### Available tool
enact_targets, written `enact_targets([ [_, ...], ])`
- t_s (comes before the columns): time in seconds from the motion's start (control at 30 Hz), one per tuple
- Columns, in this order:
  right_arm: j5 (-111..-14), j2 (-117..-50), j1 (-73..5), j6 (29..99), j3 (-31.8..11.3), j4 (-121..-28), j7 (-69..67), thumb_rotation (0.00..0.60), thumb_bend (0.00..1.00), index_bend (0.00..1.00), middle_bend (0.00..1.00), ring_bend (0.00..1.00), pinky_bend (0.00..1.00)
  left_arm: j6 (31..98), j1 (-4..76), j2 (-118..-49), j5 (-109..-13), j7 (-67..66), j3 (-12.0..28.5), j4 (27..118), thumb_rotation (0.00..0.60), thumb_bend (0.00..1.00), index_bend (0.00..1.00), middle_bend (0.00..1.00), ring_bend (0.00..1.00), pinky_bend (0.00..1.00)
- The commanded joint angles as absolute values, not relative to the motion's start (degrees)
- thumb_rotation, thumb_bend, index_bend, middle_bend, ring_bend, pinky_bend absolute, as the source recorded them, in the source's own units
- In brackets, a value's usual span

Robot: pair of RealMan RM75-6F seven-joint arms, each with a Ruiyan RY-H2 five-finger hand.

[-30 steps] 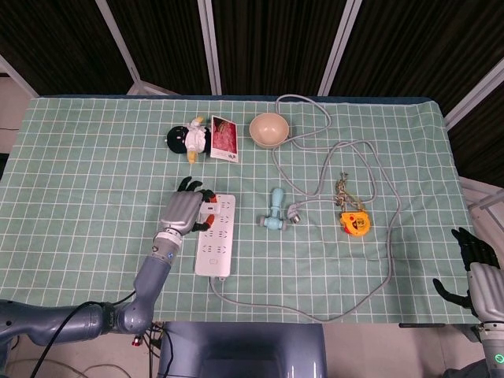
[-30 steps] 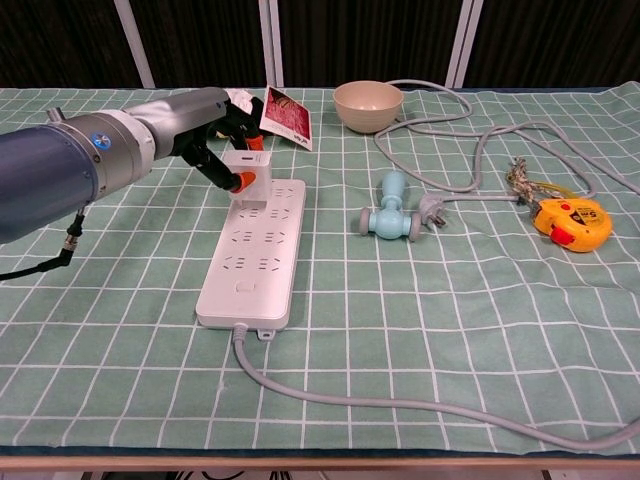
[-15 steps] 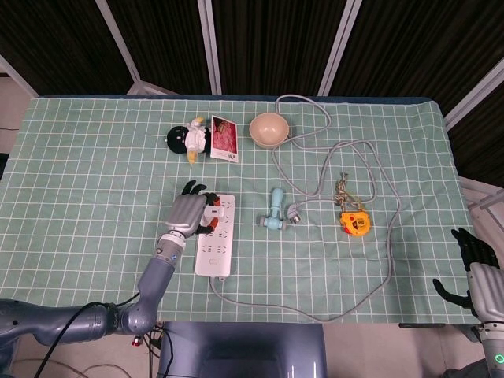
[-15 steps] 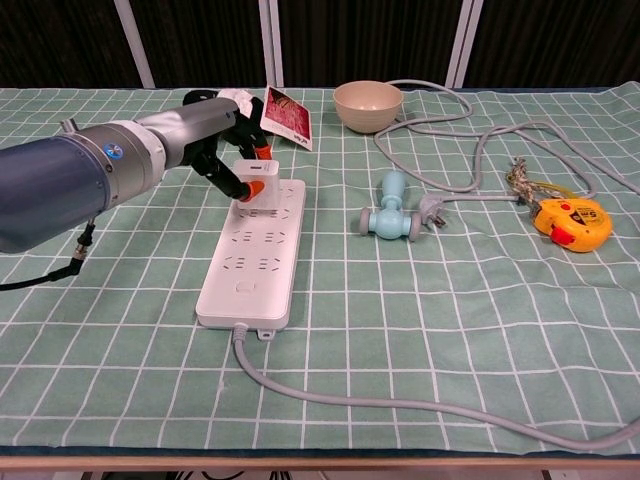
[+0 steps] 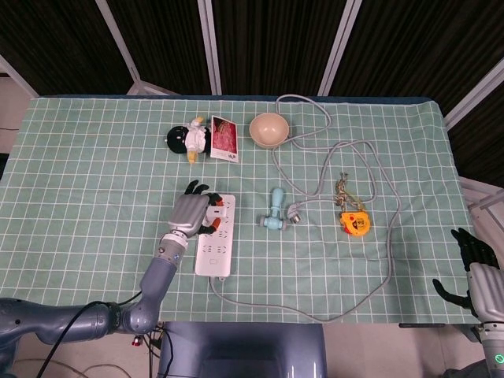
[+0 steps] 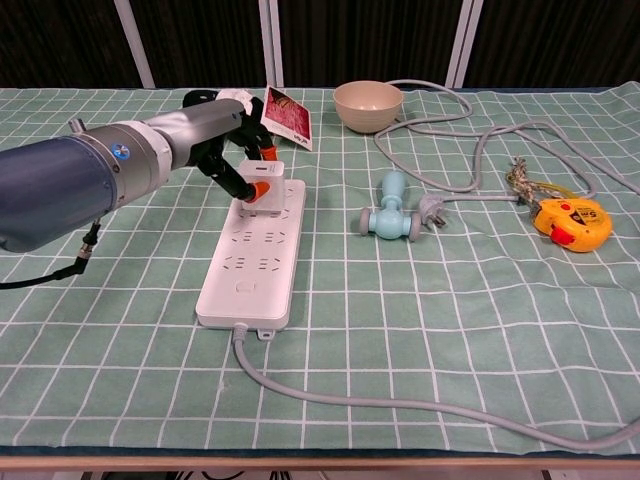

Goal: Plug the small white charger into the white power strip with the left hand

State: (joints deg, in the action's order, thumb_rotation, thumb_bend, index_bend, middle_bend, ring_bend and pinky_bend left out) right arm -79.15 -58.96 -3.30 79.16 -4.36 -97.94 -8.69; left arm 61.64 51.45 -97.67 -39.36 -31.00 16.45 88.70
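Note:
The white power strip lies lengthwise on the green checked cloth, its grey cord running off the near end. My left hand holds the small white charger between thumb and fingers over the strip's far end. The charger sits low on the strip's far sockets; whether its pins are in cannot be told. My right hand shows only in the head view, at the table's right near corner, fingers apart and holding nothing.
A light blue dumbbell-shaped toy and a grey plug lie right of the strip. An orange tape measure lies further right, and a beige bowl, a red card and a plush toy sit further back. Grey cable loops across the right side.
My left hand has carried the charger a little nearer and to the right and lowered it onto the sockets. The right hand has not moved.

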Motion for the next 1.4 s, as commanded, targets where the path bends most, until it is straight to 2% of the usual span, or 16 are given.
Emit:
enact_targets([
  [0.03, -79.18, -58.96, -3.29, 79.2, -4.37, -97.93, -8.7, 0.6, 0.35, 0.0, 0.0, 0.0, 0.0, 61.57, 51.43, -97.7, -39.31, -31.2, 16.11, 88.56, 0.6, 0.51, 0.6, 0.57, 0.13, 0.04],
  [1.4, -78.89, -59.22, -3.19, 79.45, -4.52, -97.9, -8.14, 0.6, 0.35, 0.0, 0.0, 0.0, 0.0, 57.79, 46.29, -97.61, -47.33, -19.49, 12.86, 83.79, 0.6, 0.51, 0.6, 0.58, 0.13, 0.04],
])
